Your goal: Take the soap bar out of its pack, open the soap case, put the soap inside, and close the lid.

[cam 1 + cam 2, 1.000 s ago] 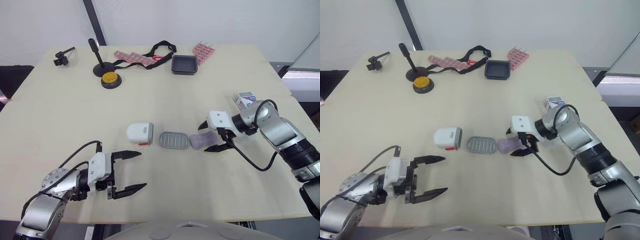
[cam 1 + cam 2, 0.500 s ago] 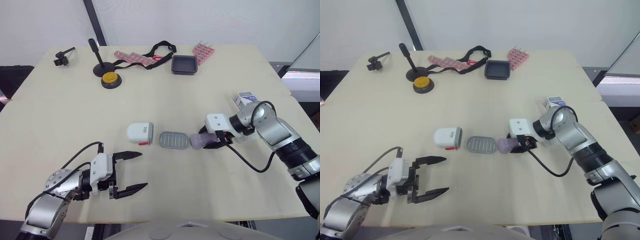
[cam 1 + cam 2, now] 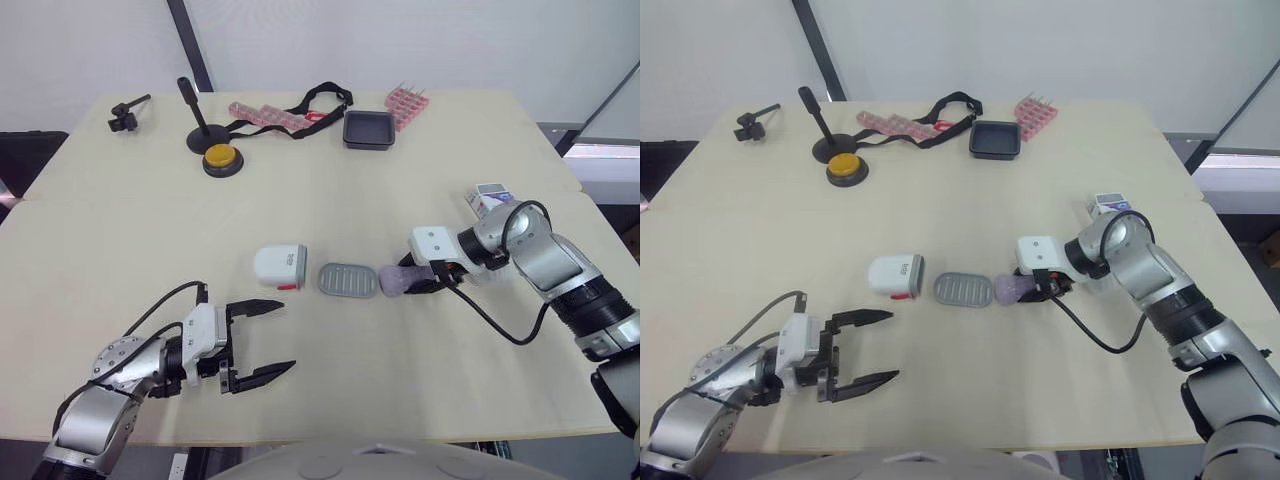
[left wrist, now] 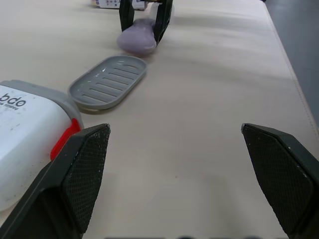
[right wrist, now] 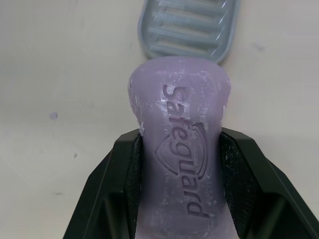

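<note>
The right gripper (image 3: 408,281) is clamping the purple soap (image 5: 180,99) just beside the grey tray (image 3: 348,280), hiding its rear. The left gripper (image 3: 288,336) is gaping wide over bare table (image 3: 400,380).

Lilac soap bar (image 5: 179,149), embossed "safeguard", lies unwrapped on the desk (image 3: 420,180), clamped between the fingers of my right hand (image 3: 408,281), its free end just beside the grey ribbed tray (image 3: 348,280). White case (image 3: 279,266) with a red clasp sits at the tray's other end. Pack (image 3: 488,200) lies by my right arm.
</note>
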Controlling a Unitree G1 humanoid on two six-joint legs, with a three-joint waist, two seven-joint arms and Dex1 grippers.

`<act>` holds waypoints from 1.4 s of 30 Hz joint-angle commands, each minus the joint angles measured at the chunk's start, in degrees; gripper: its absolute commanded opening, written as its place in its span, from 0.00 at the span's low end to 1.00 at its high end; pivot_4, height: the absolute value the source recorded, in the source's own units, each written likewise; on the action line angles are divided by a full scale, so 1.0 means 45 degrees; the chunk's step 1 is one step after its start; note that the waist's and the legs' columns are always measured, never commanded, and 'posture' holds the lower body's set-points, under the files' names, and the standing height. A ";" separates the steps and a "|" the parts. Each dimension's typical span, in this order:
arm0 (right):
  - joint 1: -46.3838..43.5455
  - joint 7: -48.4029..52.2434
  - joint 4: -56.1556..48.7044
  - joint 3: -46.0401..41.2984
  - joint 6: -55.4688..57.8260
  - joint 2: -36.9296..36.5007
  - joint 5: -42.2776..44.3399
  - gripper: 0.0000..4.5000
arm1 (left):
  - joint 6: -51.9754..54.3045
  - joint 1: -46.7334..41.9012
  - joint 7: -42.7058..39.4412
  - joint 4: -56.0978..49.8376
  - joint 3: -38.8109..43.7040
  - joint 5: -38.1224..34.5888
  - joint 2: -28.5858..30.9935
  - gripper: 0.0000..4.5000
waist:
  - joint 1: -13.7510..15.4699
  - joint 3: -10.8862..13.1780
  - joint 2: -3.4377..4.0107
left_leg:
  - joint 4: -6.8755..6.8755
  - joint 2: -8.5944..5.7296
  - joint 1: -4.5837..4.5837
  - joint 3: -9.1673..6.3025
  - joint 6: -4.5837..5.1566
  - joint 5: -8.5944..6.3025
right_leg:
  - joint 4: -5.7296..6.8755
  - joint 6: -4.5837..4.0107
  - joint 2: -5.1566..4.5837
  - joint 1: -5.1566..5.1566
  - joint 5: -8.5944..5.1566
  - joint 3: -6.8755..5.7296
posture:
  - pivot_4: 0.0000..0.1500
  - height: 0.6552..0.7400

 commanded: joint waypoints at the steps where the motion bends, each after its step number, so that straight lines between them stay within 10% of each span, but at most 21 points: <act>1: -0.0764 -0.0222 -0.1473 -0.0968 0.1570 0.0157 0.0940 0.39 | 0.0130 -0.0094 0.0241 -0.0252 0.0378 -0.0263 0.0076 1.00 | -0.0010 0.0000 0.0000 | 0.0000 0.0000 0.0000 0.0000 0.0000 0.0000 | 0.0004 0.0000 0.0001 -0.0001 0.0000 0.0001 | 1.00 0.87; 17: -0.1866 -0.4034 -0.4772 0.2103 0.8730 0.3100 0.0205 0.39 | 0.0742 0.0091 0.1070 -0.0655 0.0726 -0.0461 -0.0099 1.00 | 0.0065 0.0000 0.0000 | -0.0007 -0.0002 0.0038 -0.0016 -0.0130 0.0057 | 0.0004 0.0006 0.0016 -0.0001 0.0004 0.0001 | 1.00 0.87; 42: -0.2060 -0.4606 -0.4263 0.2967 0.9072 0.2731 0.0387 0.39 | 0.0337 0.0180 0.1188 -0.0837 0.0533 -0.0055 -0.0180 1.00 | 0.0032 -0.0002 -0.0002 | -0.0040 0.0001 0.0058 -0.0020 -0.0184 0.0073 | 0.0012 0.0069 0.0025 0.0003 0.0039 0.0013 | 1.00 0.87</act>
